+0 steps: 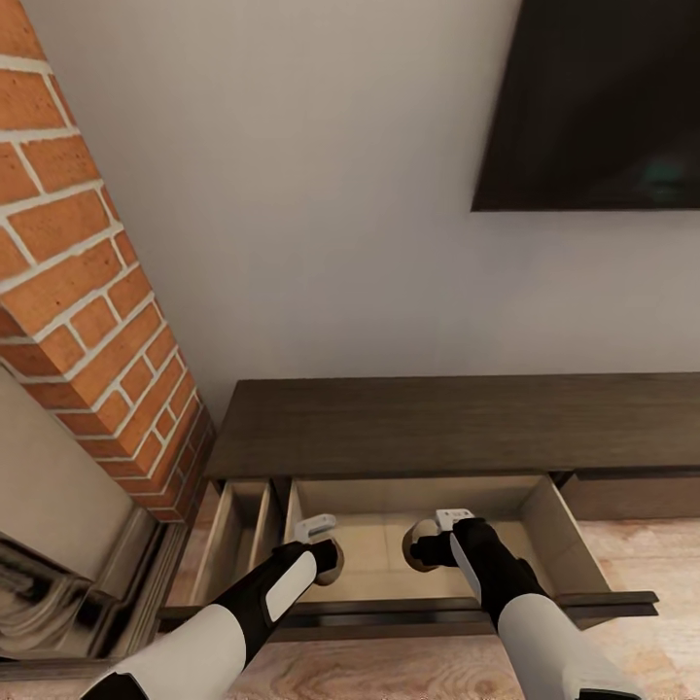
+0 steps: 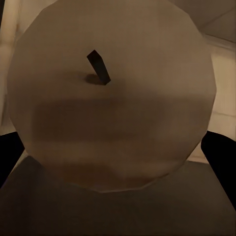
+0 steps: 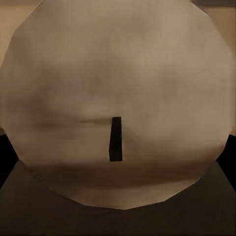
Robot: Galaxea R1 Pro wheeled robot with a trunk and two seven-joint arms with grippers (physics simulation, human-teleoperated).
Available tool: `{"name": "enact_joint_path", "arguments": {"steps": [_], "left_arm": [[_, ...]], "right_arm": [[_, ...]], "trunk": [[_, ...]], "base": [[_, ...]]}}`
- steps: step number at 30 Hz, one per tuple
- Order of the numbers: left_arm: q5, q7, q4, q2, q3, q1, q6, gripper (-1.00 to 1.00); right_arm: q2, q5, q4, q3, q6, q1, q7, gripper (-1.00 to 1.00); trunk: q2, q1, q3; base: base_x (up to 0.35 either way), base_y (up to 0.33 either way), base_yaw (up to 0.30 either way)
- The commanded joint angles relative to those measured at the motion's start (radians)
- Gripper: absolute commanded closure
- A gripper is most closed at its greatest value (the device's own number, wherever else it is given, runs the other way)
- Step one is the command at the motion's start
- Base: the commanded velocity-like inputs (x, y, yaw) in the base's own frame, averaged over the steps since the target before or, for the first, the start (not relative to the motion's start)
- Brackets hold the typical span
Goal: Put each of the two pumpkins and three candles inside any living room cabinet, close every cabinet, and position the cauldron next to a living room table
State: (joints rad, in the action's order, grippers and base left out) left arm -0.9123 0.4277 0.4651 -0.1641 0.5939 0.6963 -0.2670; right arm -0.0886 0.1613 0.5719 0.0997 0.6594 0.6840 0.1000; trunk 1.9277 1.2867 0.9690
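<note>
Candles held over open cabinet drawer

Cabinet [image 1: 457, 423]: long, low, dark-brown unit against the wall; wide drawer [image 1: 569, 530] pulled out, pale inside. Left gripper [image 1: 329, 562] and right gripper [image 1: 423, 549]: both reach into that drawer, jaws closed on a candle each. Left candle [image 2: 113, 93] and right candle [image 3: 118, 98]: pale stubby cylinders with dark wicks, sitting between the jaws, over the drawer floor.

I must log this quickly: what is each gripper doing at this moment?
Left gripper: shut on a candle over the open drawer.
Right gripper: shut on another candle.
</note>
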Motion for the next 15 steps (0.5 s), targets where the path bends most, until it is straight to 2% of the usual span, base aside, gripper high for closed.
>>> {"name": "enact_joint_path", "arguments": {"steps": [1,6,9,11,14,15], "left_arm": [[0.001,-0.001,0.001,0.000,0.000,0.000,0.000,1.00],[0.003,0.008,0.033,0.000,-0.002,0.004,-0.002,1.00],[0.003,0.071,0.051,0.001,-0.013,0.013,-0.005,1.00],[0.003,0.127,0.063,0.001,-0.018,0.037,-0.006,1.00],[0.003,0.144,0.066,0.001,-0.020,0.065,-0.006,1.00],[0.004,0.150,0.061,0.000,-0.021,0.112,-0.004,1.00]], "right_arm": [[0.000,0.001,0.000,0.000,0.000,0.000,0.000,1.00],[-0.001,0.005,0.002,-0.001,0.009,0.000,-0.001,1.00],[-0.006,0.008,0.004,-0.002,0.040,0.008,-0.009,1.00],[-0.014,0.004,0.001,-0.002,0.058,0.037,-0.031,1.00],[-0.019,0.001,-0.001,-0.002,0.064,0.076,-0.062,1.00],[-0.024,-0.003,-0.078,-0.001,0.067,0.142,-0.110,1.00]], "trunk": [[0.007,0.004,0.005],[0.042,0.023,0.028],[0.063,0.035,0.043],[0.077,0.042,0.052],[0.098,0.054,0.066],[0.105,0.058,0.071]], "base": [[0.000,0.000,0.000],[0.000,0.000,0.000],[0.000,0.000,0.000],[0.000,0.000,0.000],[0.000,0.000,0.000],[0.000,0.000,0.000]]}}
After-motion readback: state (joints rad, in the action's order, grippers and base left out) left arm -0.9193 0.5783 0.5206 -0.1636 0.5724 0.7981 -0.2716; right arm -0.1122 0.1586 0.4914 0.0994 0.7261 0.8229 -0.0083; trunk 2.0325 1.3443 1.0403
